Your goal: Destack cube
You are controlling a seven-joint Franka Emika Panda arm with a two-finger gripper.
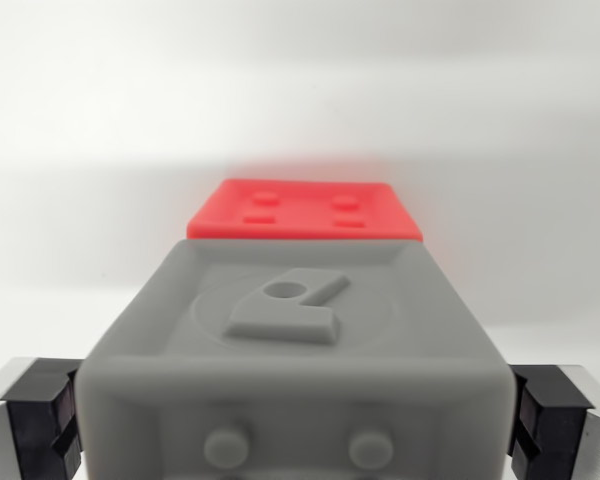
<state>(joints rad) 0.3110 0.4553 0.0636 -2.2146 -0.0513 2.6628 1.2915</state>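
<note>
A grey cube [295, 340] with a raised emblem on its face fills the lower middle of the wrist view, very close to the camera. It sits between my gripper [298, 420], whose black pads [45, 415] stand at its left and right sides, but the gripper is not yet shut on it. Beyond the grey cube's far edge a red cube [302, 210] shows one studded face. The rest of the red cube is hidden behind the grey one, and I cannot tell whether the two touch.
A plain white surface [300, 90] lies all around and behind the cubes, with a soft shadow band across the middle of the view.
</note>
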